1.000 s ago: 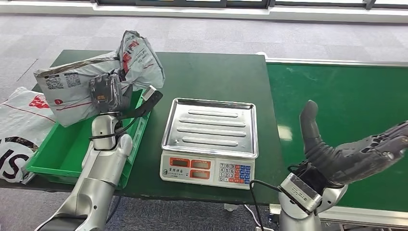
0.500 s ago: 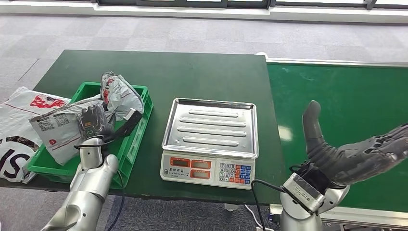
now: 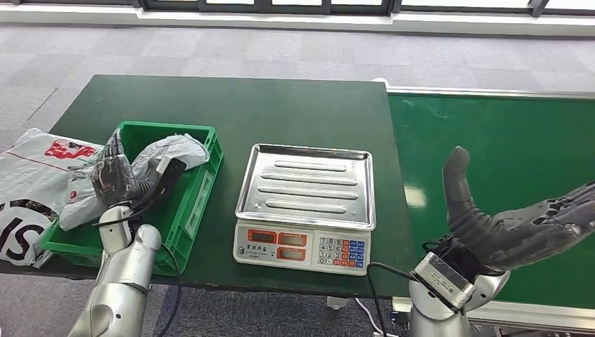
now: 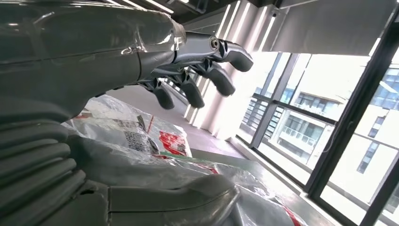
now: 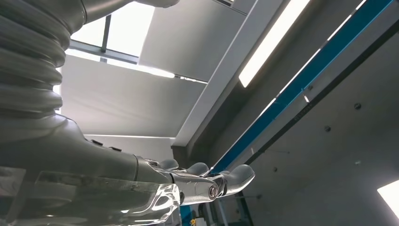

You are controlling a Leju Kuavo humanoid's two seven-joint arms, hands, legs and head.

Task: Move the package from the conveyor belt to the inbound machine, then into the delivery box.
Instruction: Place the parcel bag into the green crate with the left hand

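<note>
Dark green table [image 3: 281, 105] on grey carpet, with the conveyor [image 3: 505, 140] abutting it on the robot's right. Scale [image 3: 305, 203] stands mid-table, its steel pan bare. Green box [image 3: 193, 210] sits at the table's left end, and a second white bag [image 3: 28, 175] lies beyond it at the table edge.

Change over the last second: the left hand [image 3: 116, 179] has come down with the package [image 3: 165, 151]. One second ago the package was held high above the box's far corner; half a second ago it was halfway down, draped over the left wall; now it lies low inside the box, with part of it slumped over the box's left rim. The forearm has drawn back toward the robot with the descent.

Left hand state: the left wrist view shows the fingers [image 4: 207, 70] spread and lifted off the package [image 4: 155, 160], the thumb lying along the wrapping. Reads as grip released, or nearly so. I cannot tell whether the palm rests on the bag.

Right hand [image 3: 519, 225] hovers over the conveyor's near edge, fingers wide, holding nothing, essentially unchanged across all three frames.

Judgement: final step, placing in the box, looks almost done. What remains is lifting the left hand out. Risk: the overhanging part may drag out with the hand.
</note>
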